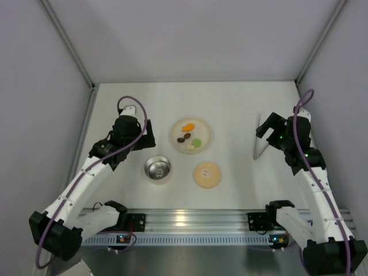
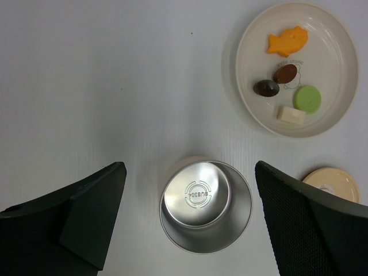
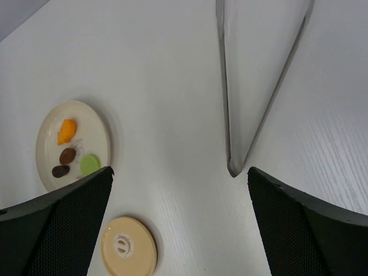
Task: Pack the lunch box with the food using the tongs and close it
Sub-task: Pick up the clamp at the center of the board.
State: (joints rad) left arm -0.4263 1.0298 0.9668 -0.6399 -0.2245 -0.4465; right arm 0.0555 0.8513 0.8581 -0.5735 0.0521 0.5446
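Note:
The lunch box [image 1: 157,169] is a round steel container standing open and empty [image 2: 206,206]. Its tan lid [image 1: 207,175] lies flat to the right of it [image 2: 333,183]. The food, which is orange [image 2: 287,41], brown [image 2: 285,73], dark brown, green [image 2: 307,98] and cream pieces, sits on the cream plate [image 1: 178,127]. The tongs [image 1: 259,141] lie on the table at the right, their joined end nearest the camera in the right wrist view [image 3: 223,86]. My left gripper [image 2: 190,167] hangs open above the lunch box. My right gripper [image 3: 179,171] is open over the table, with the tongs' joint just inside its right finger.
The plate [image 2: 253,34] lies behind the lunch box and lid, in the middle of the white table. Grey walls enclose the table on three sides. A metal rail [image 1: 190,221] carrying both arm bases runs along the near edge.

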